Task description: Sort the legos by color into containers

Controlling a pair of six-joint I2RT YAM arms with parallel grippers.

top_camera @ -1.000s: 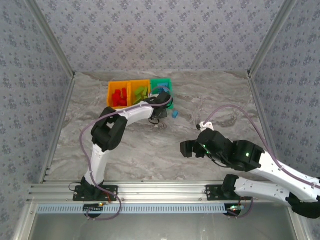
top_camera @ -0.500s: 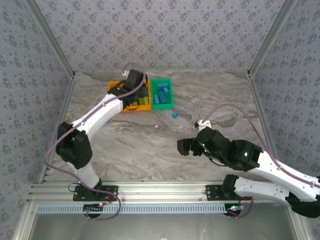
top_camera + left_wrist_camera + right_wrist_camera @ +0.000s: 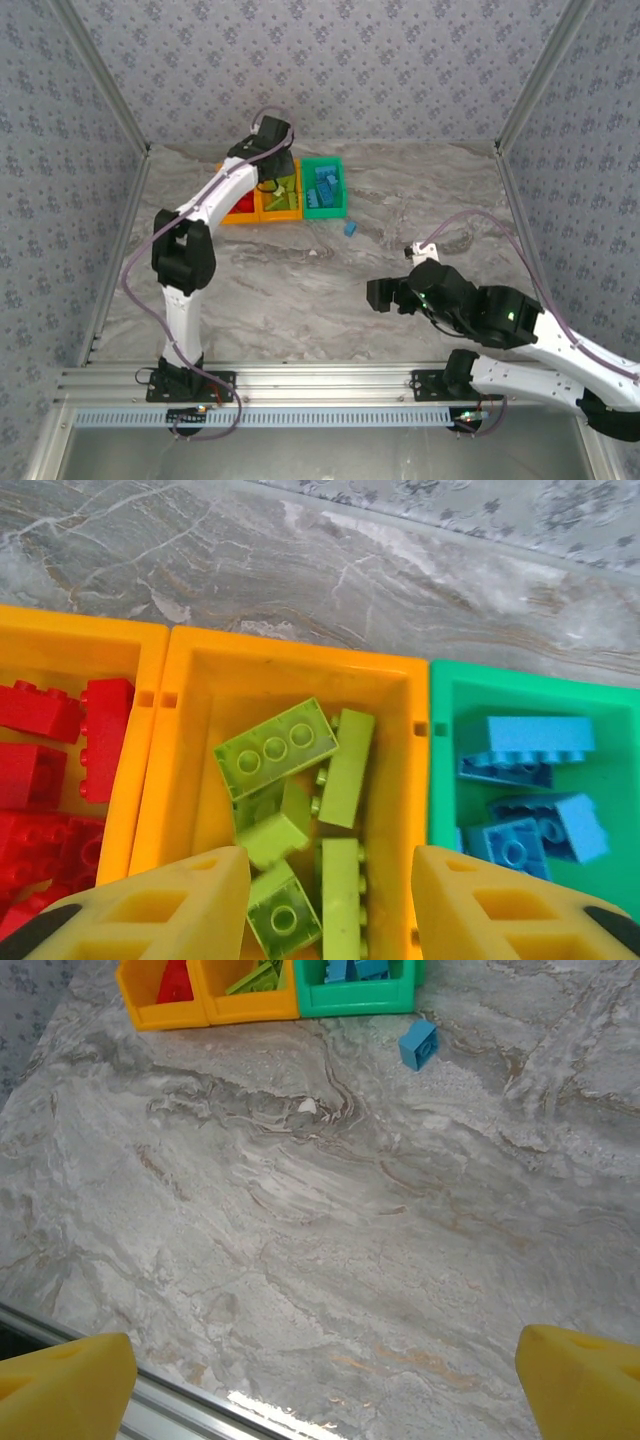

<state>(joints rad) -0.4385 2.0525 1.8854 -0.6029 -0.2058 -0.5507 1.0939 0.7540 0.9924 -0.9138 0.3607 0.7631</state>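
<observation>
The right end effector (image 3: 325,1345) hangs over the near part of the surface (image 3: 320,1210), jaws spread wide and empty. Farther out, a loose blue brick (image 3: 418,1043) lies on the surface just in front of the green bin (image 3: 325,211). It looks about square, its corners turned at a slant to the bins.

Three bins stand side by side in a row near the far wall. The left bin (image 3: 60,650), orange, holds red bricks (image 3: 45,715). The middle bin (image 3: 290,670), also orange, holds lime bricks (image 3: 275,745): one lies on a diagonal, hollow underside up, and two run near to far. The green bin holds blue bricks (image 3: 525,740), the farthest lying crosswise.

The left end effector (image 3: 328,870) hovers above the middle bin, jaws partly apart and gripping nothing.
</observation>
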